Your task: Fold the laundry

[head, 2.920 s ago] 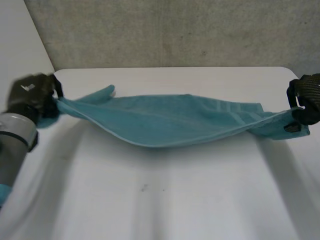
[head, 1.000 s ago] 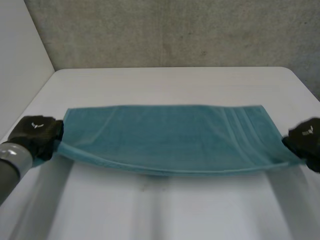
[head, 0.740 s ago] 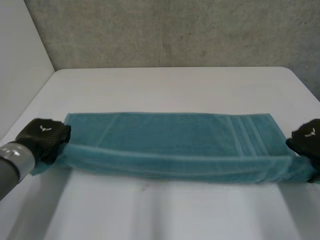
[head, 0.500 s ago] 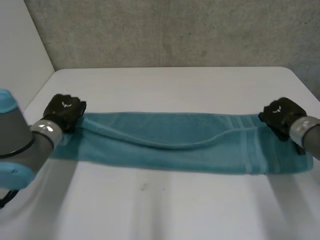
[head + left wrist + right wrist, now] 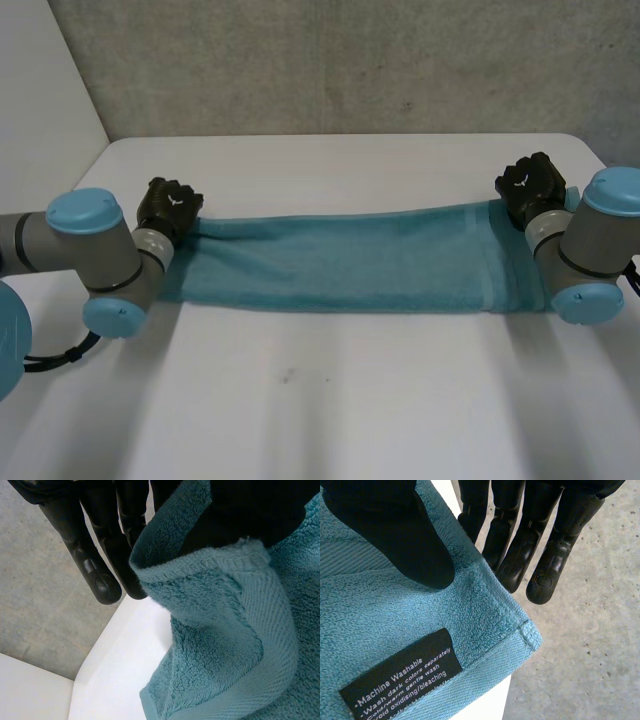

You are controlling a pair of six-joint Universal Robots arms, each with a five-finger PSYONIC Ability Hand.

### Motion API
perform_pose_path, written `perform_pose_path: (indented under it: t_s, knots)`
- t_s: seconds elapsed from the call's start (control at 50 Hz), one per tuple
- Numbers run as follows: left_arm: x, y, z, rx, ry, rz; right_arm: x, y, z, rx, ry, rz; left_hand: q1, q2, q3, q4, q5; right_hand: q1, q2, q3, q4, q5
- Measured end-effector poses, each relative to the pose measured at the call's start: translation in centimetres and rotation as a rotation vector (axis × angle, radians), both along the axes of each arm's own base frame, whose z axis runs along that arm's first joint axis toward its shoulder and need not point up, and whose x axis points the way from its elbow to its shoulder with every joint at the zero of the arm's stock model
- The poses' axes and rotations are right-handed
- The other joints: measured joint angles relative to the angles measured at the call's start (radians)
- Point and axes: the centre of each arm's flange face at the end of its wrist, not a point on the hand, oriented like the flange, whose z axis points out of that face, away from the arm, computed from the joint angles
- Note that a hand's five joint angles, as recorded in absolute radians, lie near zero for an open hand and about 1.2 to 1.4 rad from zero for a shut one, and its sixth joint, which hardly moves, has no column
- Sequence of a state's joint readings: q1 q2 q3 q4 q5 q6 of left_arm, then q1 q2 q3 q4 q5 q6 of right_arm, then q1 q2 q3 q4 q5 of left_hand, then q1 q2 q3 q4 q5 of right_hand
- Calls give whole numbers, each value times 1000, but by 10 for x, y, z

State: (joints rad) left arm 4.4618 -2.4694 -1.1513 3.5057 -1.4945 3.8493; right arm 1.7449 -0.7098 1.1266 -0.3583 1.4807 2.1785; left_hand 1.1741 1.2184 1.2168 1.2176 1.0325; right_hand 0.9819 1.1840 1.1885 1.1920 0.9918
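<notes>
A teal towel (image 5: 340,265) lies on the white table (image 5: 320,400) as a long, narrow band folded lengthwise, stretched from side to side between the two arms. The left hand (image 5: 170,205) sits at the band's far left corner; in the left wrist view its thumb (image 5: 250,510) presses the bunched hem against straight fingers (image 5: 95,570), so the cloth is pinched. The right hand (image 5: 530,185) sits at the far right corner; in the right wrist view its thumb (image 5: 395,535) lies on top of the towel, with the fingers (image 5: 520,555) beneath the edge, clamping the corner just beside a black care label (image 5: 402,677).
</notes>
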Motion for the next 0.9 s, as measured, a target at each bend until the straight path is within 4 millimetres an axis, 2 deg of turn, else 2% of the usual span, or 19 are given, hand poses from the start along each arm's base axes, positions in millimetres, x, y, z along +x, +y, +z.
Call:
perform_pose_path:
  t_s: [0.12, 0.16, 0.18, 0.2, 0.24, 0.26, 0.32, 0.42, 0.46, 0.48, 0.5, 0.52, 0.62, 0.66, 0.78, 0.8, 0.84, 0.9]
  knots:
    - [0, 0, 0, -8, -4, -2, 0, 0, 1, 1, 0, -8, 0, 0, 0, 0, 0, -3, -6, -4, -3, -3]
    - [0, 0, 2, -20, -1, -2, 0, 0, 2, 0, -1, -9, -4, -32, -32, -32, -23, -119, -161, -144, -147, -118]
    - [0, -1, 3, -27, 1, -1, 0, 0, 2, 0, -2, -10, -18, -78, -66, -67, -53, -339, -394, -392, -393, -355]
    - [0, -1, 4, -34, 3, -1, 0, 0, 2, 0, -4, -11, -189, -221, -217, -220, -207, -511, -574, -570, -572, -532]
    - [0, -1, 6, -42, 5, -1, 0, 0, 2, 1, -7, -14, -488, -502, -495, -477, -463, -656, -754, -748, -747, -710]
    - [-1, -1, 9, -52, 7, -3, -1, 1, 3, 3, -18, -20, -710, -723, -714, -723, -713, -756, -920, -917, -917, -876]
    - [-3, 2, 15, -72, 13, -9, -2, 1, 10, 2, -61, -31, -895, -934, -932, -934, -908, -774, -963, -974, -958, -918]
    - [-6, 7, 30, -106, 24, -16, -6, 5, 41, -20, -183, -44, -971, -1019, -1014, -1017, -985, -774, -963, -974, -958, -918]
    - [-6, 11, 41, -126, 33, -19, -9, 12, 67, -41, -279, -39, -989, -1041, -1039, -1040, -1000, -774, -963, -974, -958, -918]
    - [-6, 11, 41, -126, 33, -19, -9, 12, 67, -41, -279, -39, -989, -1041, -1039, -1040, -1000, -774, -963, -974, -958, -918]
    - [-6, 13, 45, -131, 36, -20, -10, 15, 76, -44, -309, -34, -991, -1043, -1041, -1043, -1001, -774, -963, -974, -958, -918]
    - [-6, 17, 54, -142, 42, -21, -11, 24, 94, -52, -365, -20, -992, -1046, -1043, -1046, -1002, -774, -963, -974, -958, -918]
    - [-3, 26, 69, -149, 65, -20, -19, 39, 115, -34, -417, -3, -997, -1051, -1048, -1049, -1005, -774, -963, -974, -958, -918]
    - [-2, 31, 74, -145, 80, -20, -28, 51, 121, 11, -426, -4, -997, -1051, -1048, -1050, -1006, -774, -963, -974, -958, -918]
    - [4, 43, 84, -116, 160, -17, -50, 72, 114, 183, -421, -29, -997, -1052, -1048, -1050, -1006, -774, -963, -974, -958, -918]
    - [5, 44, 85, -109, 176, -15, -57, 77, 108, 247, -420, -42, -997, -1052, -1048, -1050, -1006, -774, -963, -974, -958, -918]
    - [6, 44, 85, -104, 184, -13, -59, 79, 106, 270, -421, -47, -997, -1052, -1048, -1050, -1006, -774, -963, -974, -958, -918]
    - [12, 40, 81, -86, 207, 2, -74, 90, 87, 423, -432, -69, -997, -1052, -1048, -1050, -1006, -768, -952, -961, -950, -912]
